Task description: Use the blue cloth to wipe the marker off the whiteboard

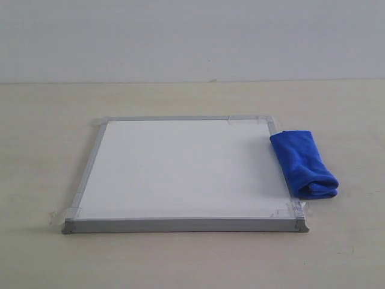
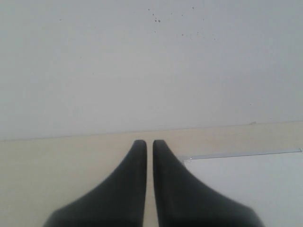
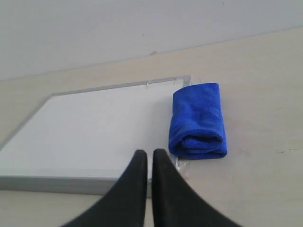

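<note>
The whiteboard lies flat on the beige table, silver-framed with tape at its corners. Its white face shows no marker line in any view. The blue cloth is folded and rests along the board's right edge, partly on the frame. Neither gripper appears in the exterior view. My right gripper is shut with nothing in it, hovering short of the board's near right corner, the blue cloth just beyond it. My left gripper is shut and empty, held high above the table, short of the whiteboard.
A pale wall rises behind the table's far edge. Bare beige tabletop surrounds the board on all sides.
</note>
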You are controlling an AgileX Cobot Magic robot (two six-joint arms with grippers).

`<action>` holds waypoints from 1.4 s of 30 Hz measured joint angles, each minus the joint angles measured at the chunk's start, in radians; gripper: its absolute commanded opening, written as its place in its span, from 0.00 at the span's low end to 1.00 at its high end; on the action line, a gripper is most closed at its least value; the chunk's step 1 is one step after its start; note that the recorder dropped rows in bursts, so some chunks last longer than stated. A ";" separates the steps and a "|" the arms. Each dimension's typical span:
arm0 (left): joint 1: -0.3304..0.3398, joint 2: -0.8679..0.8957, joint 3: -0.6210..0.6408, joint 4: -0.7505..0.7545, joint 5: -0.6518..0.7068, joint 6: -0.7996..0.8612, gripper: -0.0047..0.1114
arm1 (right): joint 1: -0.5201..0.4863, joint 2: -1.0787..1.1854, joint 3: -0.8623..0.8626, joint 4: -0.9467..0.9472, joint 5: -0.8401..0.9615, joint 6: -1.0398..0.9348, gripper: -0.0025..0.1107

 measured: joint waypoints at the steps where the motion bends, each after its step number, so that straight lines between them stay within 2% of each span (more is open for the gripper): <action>1: 0.000 0.000 0.000 0.000 0.000 0.000 0.08 | 0.000 0.000 0.000 -0.001 0.010 -0.035 0.02; 6: 0.000 0.000 0.000 0.000 0.000 0.000 0.08 | 0.000 -0.002 0.000 -0.037 0.034 -0.182 0.02; 42: 0.000 0.000 0.000 0.000 0.000 0.000 0.08 | 0.000 -0.002 0.000 -0.044 0.052 -0.177 0.02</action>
